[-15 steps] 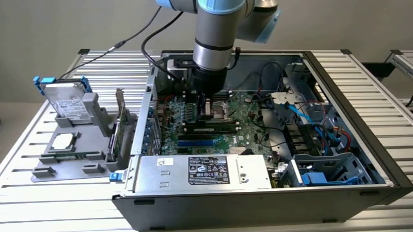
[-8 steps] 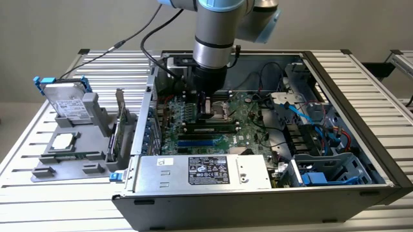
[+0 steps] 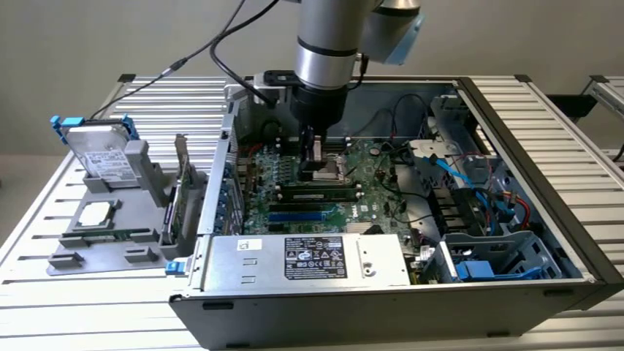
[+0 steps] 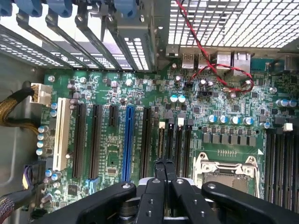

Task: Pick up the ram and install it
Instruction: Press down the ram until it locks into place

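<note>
The black two-fingered gripper (image 3: pixel 319 157) on the silver arm is held low inside the open dark-grey computer case (image 3: pixel 546 281), above the green motherboard (image 3: pixel 375 183) near the case's middle. In the wrist view its fingertips (image 4: pixel 164 169) are seen pressed together with nothing between them, so the pincer is judged clenched and empty, hovering beside the metal-framed processor socket (image 4: pixel 227 169) and a group of narrow black slots (image 4: pixel 174 140). The ram, a long thin green stick with dark chips (image 3: pixel 314 194), is seen standing on edge in the black memory slots toward the case's front edge, just ahead of the gripper; whether it is fully seated cannot be told. The closed fingers would suit pressing down rather than grasping. A silver power supply box (image 3: pixel 302 259) is fixed along the front edge, and a grey parts holder (image 3: pixel 102 219) stands on the slatted table (image 3: pixel 58 300) outside the case.
</note>
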`<control>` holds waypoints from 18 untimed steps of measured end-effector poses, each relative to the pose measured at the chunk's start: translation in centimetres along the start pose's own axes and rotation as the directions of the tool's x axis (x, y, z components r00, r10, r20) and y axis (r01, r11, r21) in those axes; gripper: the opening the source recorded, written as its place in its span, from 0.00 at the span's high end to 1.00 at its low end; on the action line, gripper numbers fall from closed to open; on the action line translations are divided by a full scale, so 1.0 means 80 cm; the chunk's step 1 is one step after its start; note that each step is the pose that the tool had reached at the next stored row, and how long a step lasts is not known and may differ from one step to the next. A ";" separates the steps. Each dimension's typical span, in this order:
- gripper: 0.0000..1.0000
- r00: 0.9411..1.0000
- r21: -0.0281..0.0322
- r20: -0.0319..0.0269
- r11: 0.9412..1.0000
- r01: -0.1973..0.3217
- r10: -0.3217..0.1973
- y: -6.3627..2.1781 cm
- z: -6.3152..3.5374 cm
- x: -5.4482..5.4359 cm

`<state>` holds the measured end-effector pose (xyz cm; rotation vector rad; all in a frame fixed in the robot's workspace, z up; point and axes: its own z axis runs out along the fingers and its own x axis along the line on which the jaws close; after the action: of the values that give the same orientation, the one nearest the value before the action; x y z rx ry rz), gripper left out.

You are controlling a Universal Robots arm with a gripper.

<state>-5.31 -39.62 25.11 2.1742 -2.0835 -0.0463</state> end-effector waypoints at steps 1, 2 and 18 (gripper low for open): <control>0.90 1.000 0.000 0.000 1.000 0.000 0.000 -0.003 -0.001 0.001; 0.90 1.000 0.000 0.000 1.000 0.001 -0.001 -0.007 -0.001 0.001; 0.90 1.000 -0.001 0.000 1.000 0.005 -0.005 -0.033 -0.004 0.004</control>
<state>-2.62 -39.82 25.17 2.1782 -2.0779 -0.0476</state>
